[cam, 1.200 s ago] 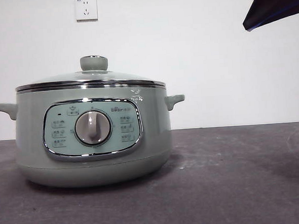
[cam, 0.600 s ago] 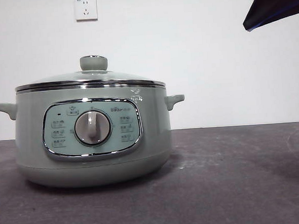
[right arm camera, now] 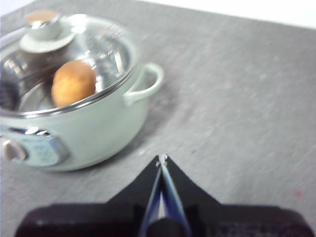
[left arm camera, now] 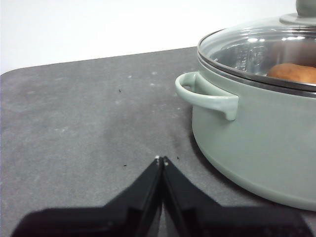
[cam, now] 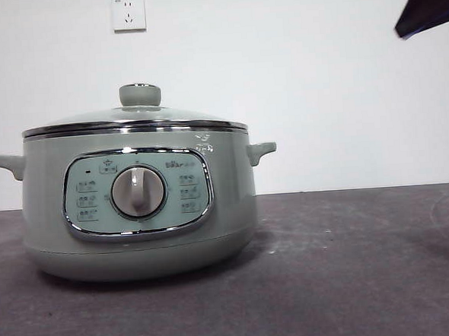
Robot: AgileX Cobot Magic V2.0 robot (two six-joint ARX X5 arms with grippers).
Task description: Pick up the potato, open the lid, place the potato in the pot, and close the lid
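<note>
Sage-green pot (cam: pixel 139 211), one lid (cam: pixel 134 116) on, one potato (right arm camera: pixel 73 82) inside; both end effectors clenched empty.

We've got a dark grey table (cam: pixel 353 282), plain white wall (cam: pixel 319 94) behind, with a white socket (cam: pixel 129 13) up high.

Pale sage-green pot (cam: pixel 140 219) with chrome-framed panel (cam: pixel 137 193) and grey dial (cam: pixel 138 192) at centre. Clear glass lid (cam: pixel 134 116), steel-rimmed, with pale green knob (cam: pixel 140 95) at 12 o'clock. Orange-brown potato (right arm camera: pixel 73 82) under the glass. Dark grey, faintly speckled counter (cam: pixel 352 267). White wall (cam: pixel 295 80); white socket (cam: pixel 129 13). Black left claw (left arm camera: pixel 161 163); black right claw (right arm camera: pixel 161 159) edged blue.
</note>
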